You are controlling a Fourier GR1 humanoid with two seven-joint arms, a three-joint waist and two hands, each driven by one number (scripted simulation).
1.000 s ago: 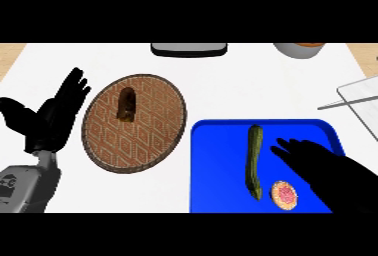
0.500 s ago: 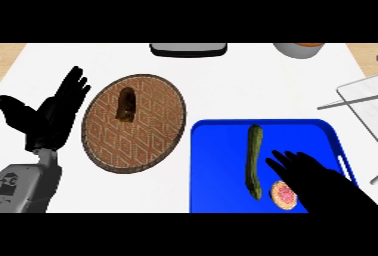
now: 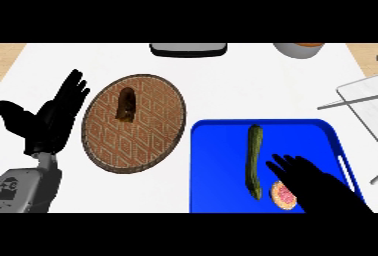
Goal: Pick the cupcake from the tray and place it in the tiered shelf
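A blue tray lies at the lower right of the counter. On it a small pink-topped cupcake sits near the front edge, beside a long green cucumber. My right hand hovers over the tray with fingers spread, its left edge just overlapping the cupcake; it holds nothing. The wire tiered shelf shows only partly at the right edge. My left hand rests open at the left, fingers up.
A round woven mat with a brown pastry lies left of the tray. A grey appliance and a bowl stand at the far edge.
My right hand has drawn back toward the lower edge, from over the tray's middle to beside the cupcake. The left hand and the objects have not moved.
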